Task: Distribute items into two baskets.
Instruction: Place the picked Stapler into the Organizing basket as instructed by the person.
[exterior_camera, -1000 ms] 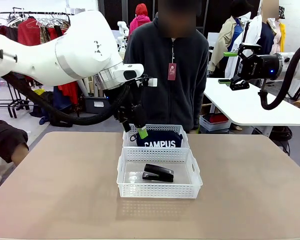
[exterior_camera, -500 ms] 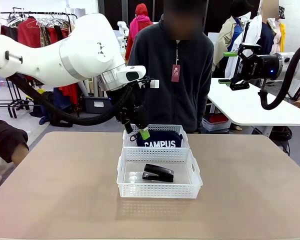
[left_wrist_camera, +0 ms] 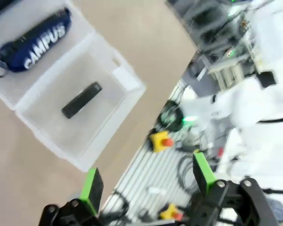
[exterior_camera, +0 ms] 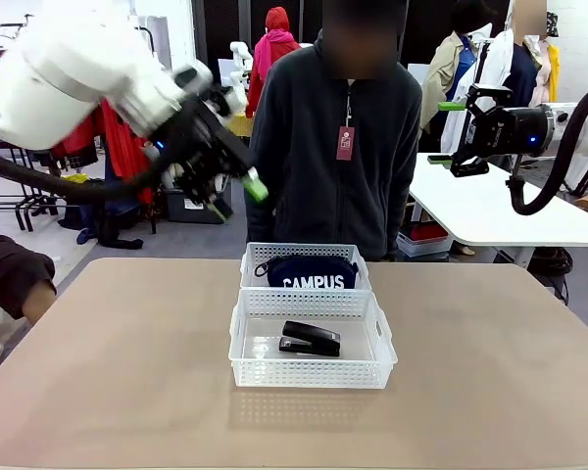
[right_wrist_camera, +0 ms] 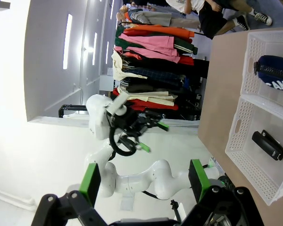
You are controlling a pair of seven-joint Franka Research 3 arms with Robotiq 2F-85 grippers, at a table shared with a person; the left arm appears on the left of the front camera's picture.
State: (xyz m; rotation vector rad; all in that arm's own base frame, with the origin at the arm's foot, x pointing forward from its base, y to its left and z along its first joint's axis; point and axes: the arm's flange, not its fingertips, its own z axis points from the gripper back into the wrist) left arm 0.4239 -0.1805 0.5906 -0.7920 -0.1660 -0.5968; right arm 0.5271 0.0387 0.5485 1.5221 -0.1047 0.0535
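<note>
Two white lattice baskets stand end to end at mid-table. The far basket (exterior_camera: 304, 250) (left_wrist_camera: 83, 24) (right_wrist_camera: 253, 56) holds the navy "CAMPUS" pouch (exterior_camera: 311, 273) (left_wrist_camera: 34, 44) (right_wrist_camera: 276, 75). Inside the near basket (exterior_camera: 314, 374) (left_wrist_camera: 124, 78) (right_wrist_camera: 247, 157) lies the black stapler (exterior_camera: 311, 338) (left_wrist_camera: 81, 100) (right_wrist_camera: 269, 145). My left gripper (exterior_camera: 233, 196) (left_wrist_camera: 147, 181) hangs open and empty, high above the table, left of the baskets. My right gripper (exterior_camera: 459, 133) (right_wrist_camera: 143, 181) is open and empty, raised far to the right.
A person in a dark jacket (exterior_camera: 338, 137) stands at the far edge behind the baskets. A white table (exterior_camera: 490, 211) sits at back right. Bare tabletop (exterior_camera: 108, 362) lies on both sides of the baskets.
My left gripper has risen from just above the far basket and swung up and to the left, empty. The right arm, baskets, pouch and stapler have not moved.
</note>
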